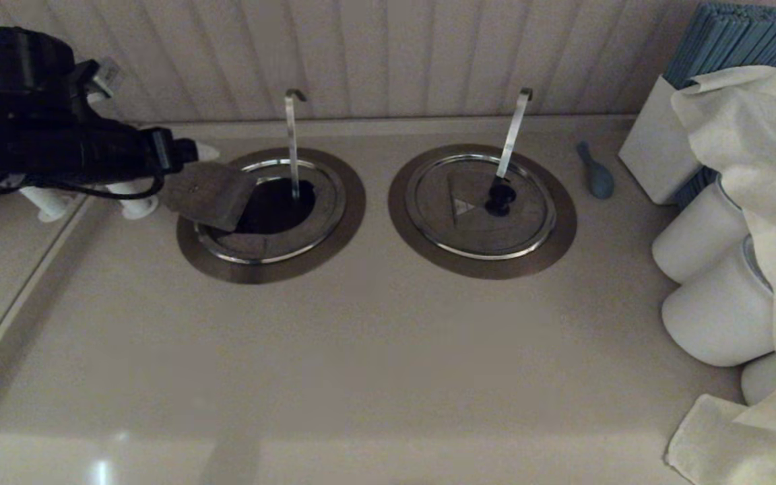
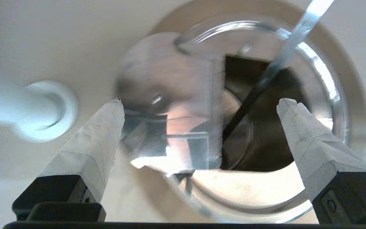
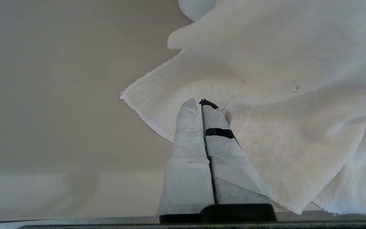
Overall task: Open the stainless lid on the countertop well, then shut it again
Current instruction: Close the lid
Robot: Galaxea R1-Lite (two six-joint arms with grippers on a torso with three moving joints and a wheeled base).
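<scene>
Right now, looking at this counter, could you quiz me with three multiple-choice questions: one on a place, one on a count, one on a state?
1. Which countertop well stands open?
A the one on the robot's left
B the one on its right
C both

2. How many ringed wells are in the counter?
A one
B two
C three

3. The left hand has its fingers:
A clamped shut
B spread apart
C out of sight

Answers:
1 A, the stainless lid is tilted up off the dark hole, while the twin lid lies flat.
2 B, two metal collars show.
3 B, both fingers stand wide apart above the well.
</scene>
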